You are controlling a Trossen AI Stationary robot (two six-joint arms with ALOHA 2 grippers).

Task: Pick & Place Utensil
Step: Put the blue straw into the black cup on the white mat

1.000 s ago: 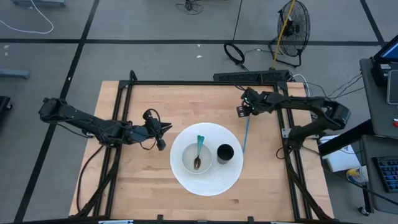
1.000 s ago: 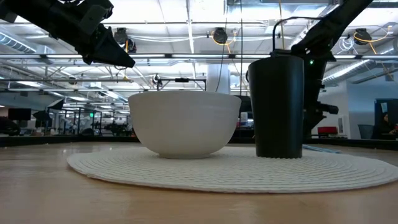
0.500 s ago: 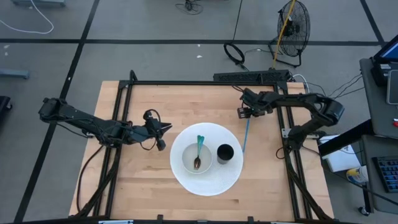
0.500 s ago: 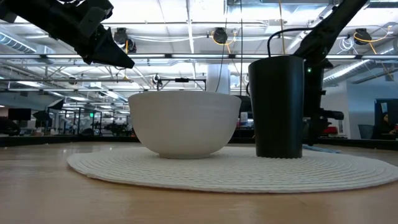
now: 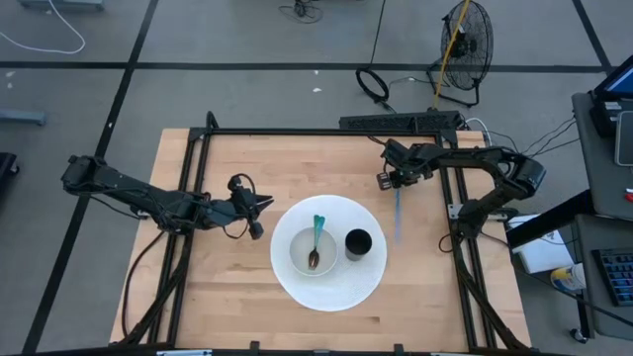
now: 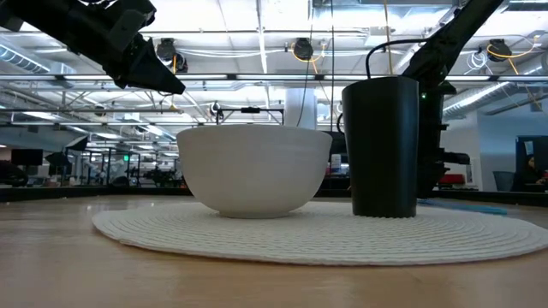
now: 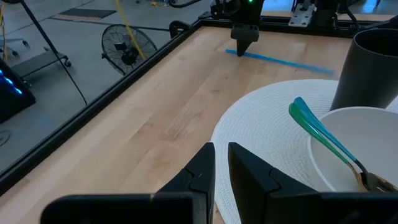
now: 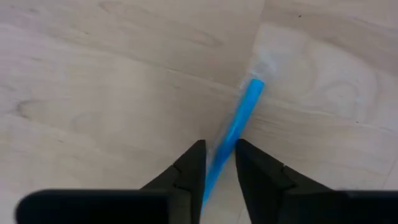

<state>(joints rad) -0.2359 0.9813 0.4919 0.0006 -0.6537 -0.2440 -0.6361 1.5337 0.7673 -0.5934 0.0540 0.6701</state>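
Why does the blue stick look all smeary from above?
High view: the blue stick is a faint, blurred streak beside the white mat. Right wrist view: it shows sharper between the right gripper fingers, with a pale ghost edge. Low view: bright ceiling lights silhouette the black cup.

The blue utensil (image 5: 398,215) shows blurred (its lower end hidden between fingers (image 8: 189,171)).

one bowl (image 5: 313,250), one cup (image 5: 358,243), three utensils (image 5: 316,240)
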